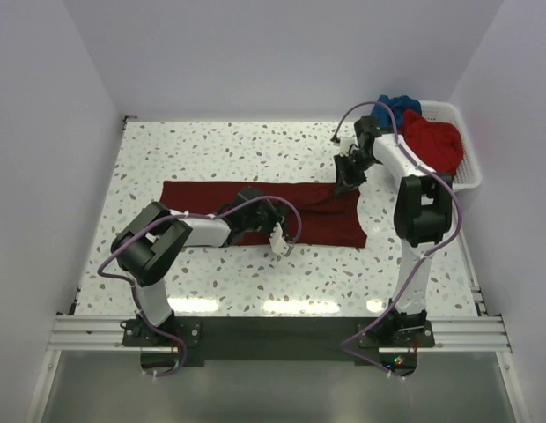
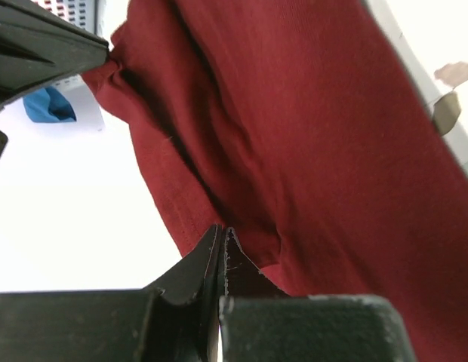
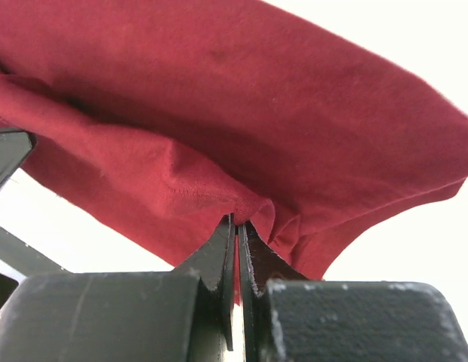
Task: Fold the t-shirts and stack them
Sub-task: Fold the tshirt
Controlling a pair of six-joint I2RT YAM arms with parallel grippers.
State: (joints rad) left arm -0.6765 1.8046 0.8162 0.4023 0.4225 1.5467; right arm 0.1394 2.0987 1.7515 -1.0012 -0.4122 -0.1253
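Maroon t-shirt (image 1: 202, 198) (seemingly half-folded) pinched by left fingers (image 2: 192, 273), right fingers (image 3: 213, 255)

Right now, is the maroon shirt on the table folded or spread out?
Folded: the maroon shirt lies as one long narrow band, not shirt-shaped.

The left arm (image 1: 154, 251) and right arm (image 1: 420, 211) pair black joint housings with white links, each trailed by a looping purple cable (image 1: 260, 199). Left pincer (image 2: 221, 235) and right pincer (image 3: 235, 225) taper to matte black wedges.
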